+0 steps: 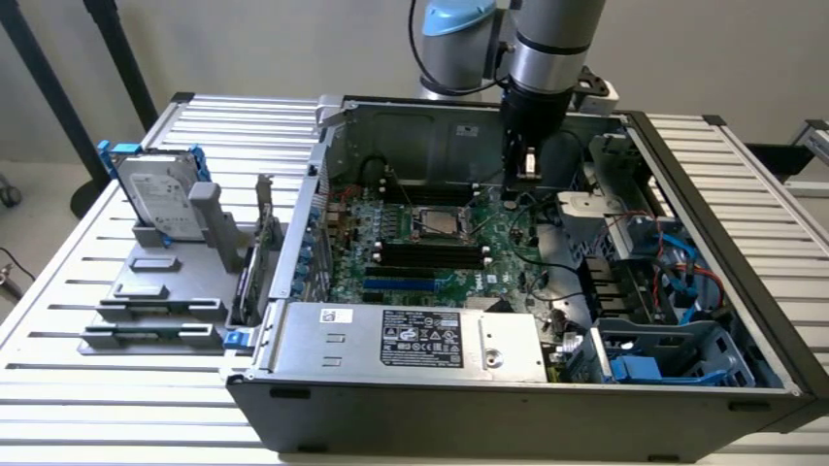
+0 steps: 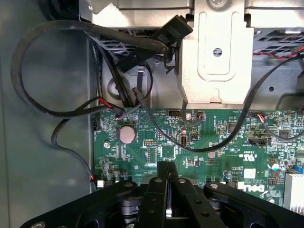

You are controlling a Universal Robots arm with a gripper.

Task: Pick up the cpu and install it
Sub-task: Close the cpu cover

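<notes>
The pincer (image 1: 527,183) is closed on a thin tan plate, judged to be the cpu (image 1: 527,163), held on edge above the motherboard (image 2: 223,142). The socket (image 1: 438,223) lies near, toward the exterior view's left.
</notes>
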